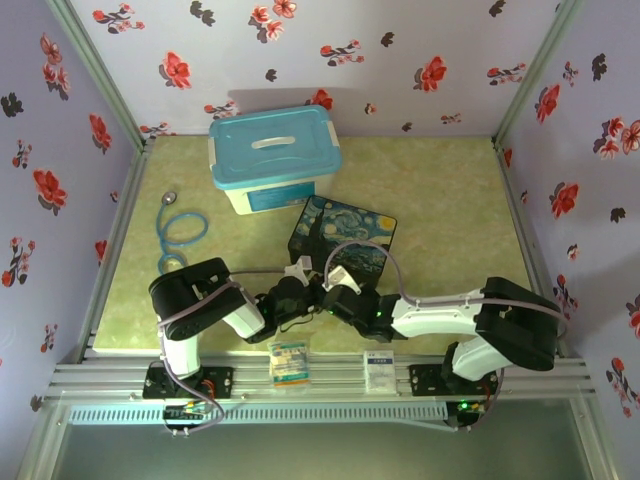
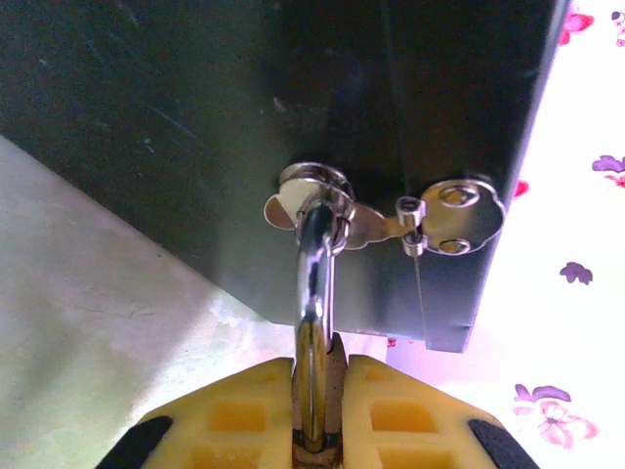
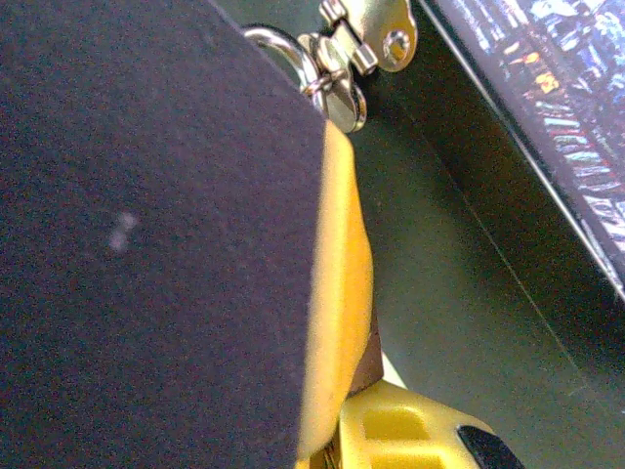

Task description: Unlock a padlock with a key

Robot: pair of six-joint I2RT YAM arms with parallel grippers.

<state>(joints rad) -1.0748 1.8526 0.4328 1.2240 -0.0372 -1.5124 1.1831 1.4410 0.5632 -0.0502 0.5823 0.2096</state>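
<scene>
Overhead view of a pale green worktop [image 1: 450, 200] walled with flowered paper. At left lies a coiled blue tube [image 1: 183, 228]. Right of it, at upper centre, stands a white tub with a blue lid [image 1: 275, 158]. Just below and right of the tub sits a dark box [image 1: 345, 240] with a Starry Night print on its lid. Two arms reach in from the lower corners and meet at the lower edge of the box, the right tool [image 1: 336, 292] beside the left one.

The left wrist view shows the left tool [image 2: 317, 371] at the bottom centre. Its yellow fingers [image 2: 234, 415] are clamped narrow on the padlock [image 2: 311, 283]. The padlock's silver shackle rises from between them and passes through the ring of a silver hasp [image 2: 454, 220] on the box's dark side.

In the right wrist view a blurred dark surface [image 3: 146, 244] covers the left half, edged by a yellow finger [image 3: 342, 293]. The shackle and hasp sit at the top centre, the printed lid at upper right. The right tool is narrow.
</scene>
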